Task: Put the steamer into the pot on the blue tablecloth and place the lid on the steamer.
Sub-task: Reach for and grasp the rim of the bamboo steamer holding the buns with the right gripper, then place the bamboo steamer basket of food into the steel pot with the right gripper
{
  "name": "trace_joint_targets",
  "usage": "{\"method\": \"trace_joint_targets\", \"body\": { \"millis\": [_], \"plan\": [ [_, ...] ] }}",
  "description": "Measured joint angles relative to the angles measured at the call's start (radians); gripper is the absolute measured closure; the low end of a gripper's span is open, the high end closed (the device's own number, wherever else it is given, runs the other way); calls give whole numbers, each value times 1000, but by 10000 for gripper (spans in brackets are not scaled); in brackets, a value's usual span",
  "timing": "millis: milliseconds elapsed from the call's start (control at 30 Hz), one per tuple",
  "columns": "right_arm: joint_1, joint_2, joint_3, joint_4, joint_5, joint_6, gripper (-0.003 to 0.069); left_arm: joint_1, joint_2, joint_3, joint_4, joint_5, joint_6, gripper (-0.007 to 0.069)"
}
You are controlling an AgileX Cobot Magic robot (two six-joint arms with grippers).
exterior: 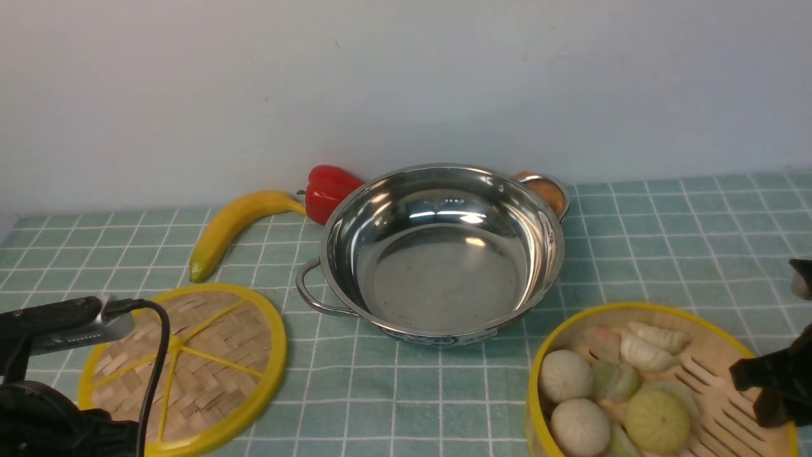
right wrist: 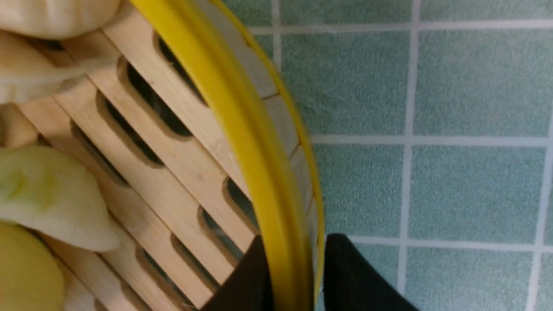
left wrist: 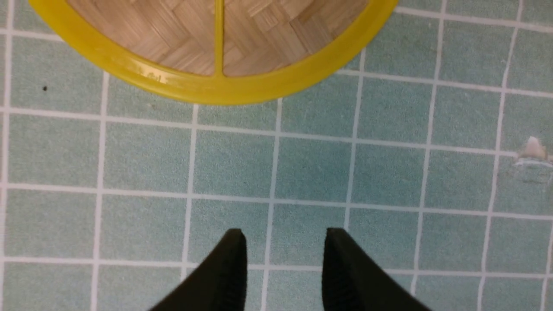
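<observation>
One pot (exterior: pixel 444 273), one steamer (exterior: pixel 634 307), one lid (exterior: pixel 190 368), one banana (exterior: pixel 235 222), one red pepper (exterior: pixel 330 190), one blue tablecloth (exterior: pixel 666 241).

Your front view is bright and evenly lit from above, with white glare streaks on the far inner wall of the pot (exterior: pixel 444 216) and only faint, soft shadows on the blue tablecloth (exterior: pixel 666 241). In the right wrist view the steamer (right wrist: pixel 242 129) rim sits so close that it looks soft, perhaps out of focus, while the left wrist view is sharp and flat-lit.

steamer (exterior: pixel 704 374) right of empty pot (exterior: pixel 444 254), lid (exterior: pixel 190 365) left, on blue tablecloth (exterior: pixel 666 235).
</observation>
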Motion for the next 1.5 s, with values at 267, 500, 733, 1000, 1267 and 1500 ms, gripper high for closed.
{"method": "trace_joint_targets", "body": {
  "millis": [267, 500, 733, 1000, 1267, 1500],
  "plan": [
    [0, -29, -37, -46, 155, 0, 578, 0, 0, 0, -1, -2, 0, 382],
    [0, -101, -182, -75, 378, -8, 578, 0, 0, 0, -1, -3, 0, 382],
    [0, -138, -421, -36, 457, -8, 578, 0, 0, 0, -1, -3, 23, 382],
    [117, 87, -744, -5, 470, 44, 580, 0, 0, 0, -1, -6, 34, 382],
    [303, 466, -1193, -5, 474, 121, 580, 0, 0, 0, -2, -7, 36, 382],
    [371, 644, -1400, 1, 472, 135, 580, 0, 0, 0, -3, -14, 36, 382]
  ]
}}
